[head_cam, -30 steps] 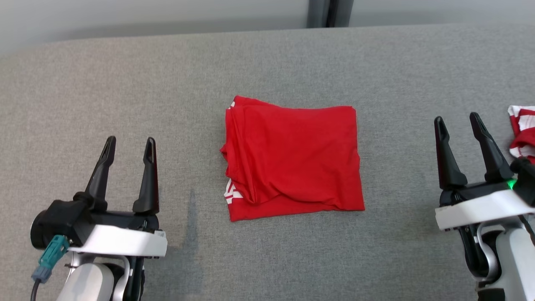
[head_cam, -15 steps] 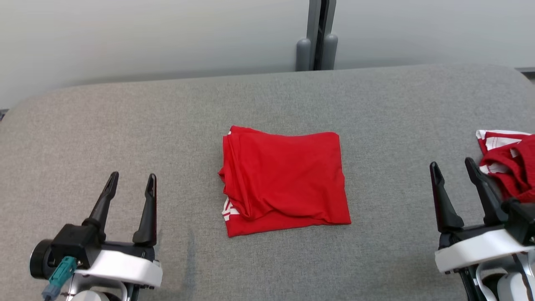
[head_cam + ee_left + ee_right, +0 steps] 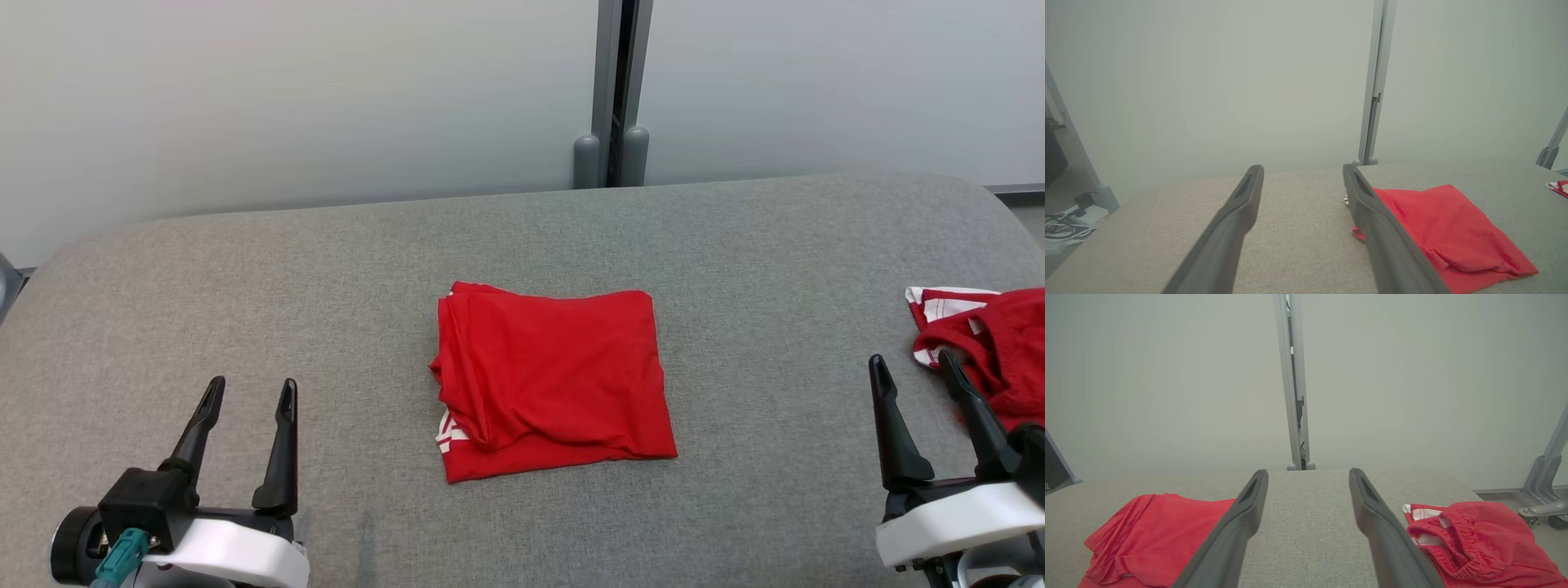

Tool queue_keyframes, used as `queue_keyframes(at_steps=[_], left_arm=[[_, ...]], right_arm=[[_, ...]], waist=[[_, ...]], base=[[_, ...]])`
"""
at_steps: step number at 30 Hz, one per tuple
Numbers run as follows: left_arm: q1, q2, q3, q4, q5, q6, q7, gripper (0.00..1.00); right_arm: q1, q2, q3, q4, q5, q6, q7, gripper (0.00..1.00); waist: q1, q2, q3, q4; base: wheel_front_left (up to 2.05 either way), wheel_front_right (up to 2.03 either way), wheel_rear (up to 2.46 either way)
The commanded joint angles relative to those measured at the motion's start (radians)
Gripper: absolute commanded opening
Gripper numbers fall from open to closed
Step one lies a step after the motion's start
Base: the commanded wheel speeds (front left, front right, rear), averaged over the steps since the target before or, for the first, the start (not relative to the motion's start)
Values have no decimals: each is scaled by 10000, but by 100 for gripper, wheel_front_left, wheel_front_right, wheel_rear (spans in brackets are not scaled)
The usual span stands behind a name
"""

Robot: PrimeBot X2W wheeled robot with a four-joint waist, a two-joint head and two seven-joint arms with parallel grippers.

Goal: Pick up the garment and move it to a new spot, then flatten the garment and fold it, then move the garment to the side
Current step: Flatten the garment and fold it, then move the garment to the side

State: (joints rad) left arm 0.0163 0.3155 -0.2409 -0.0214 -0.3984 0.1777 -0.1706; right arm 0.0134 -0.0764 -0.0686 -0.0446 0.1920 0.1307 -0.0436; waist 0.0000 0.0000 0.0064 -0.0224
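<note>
Head camera tilted up since half second ago: more wall visible, things unshifted on worktop. Left gripper over front left corner, fingers apart, empty. Folded red garment flat at worktop centre. Right gripper front right, fingers apart, empty, just beside crumpled red-white cloth at right edge.
</note>
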Motion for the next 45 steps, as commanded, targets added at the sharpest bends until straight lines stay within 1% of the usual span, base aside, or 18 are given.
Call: queue_keyframes(at_steps=[1,10,33,39,45], left_arm=[[88,66,42,-37,-54,66,20,100],[93,72,85,-39,-140,183,8,100],[-89,143,-3,-129,-190,303,26,100],[-345,149,-51,-312,-125,299,-17,100],[-733,34,-68,-398,-136,233,-225,100]], right_arm=[[112,-13,-60,-74,-14,0,85,100],[136,55,-93,-164,24,0,234,100],[-71,51,-77,112,93,0,155,100],[-261,21,0,185,101,0,293,100],[-847,-165,363,592,181,0,506,100]], waist=[[0,0,-5,19],[0,0,-41,115],[0,0,52,157],[0,0,422,319],[0,0,1235,626]], base=[[0,0,0],[0,0,0],[0,0,0],[0,0,0],[0,0,0]])
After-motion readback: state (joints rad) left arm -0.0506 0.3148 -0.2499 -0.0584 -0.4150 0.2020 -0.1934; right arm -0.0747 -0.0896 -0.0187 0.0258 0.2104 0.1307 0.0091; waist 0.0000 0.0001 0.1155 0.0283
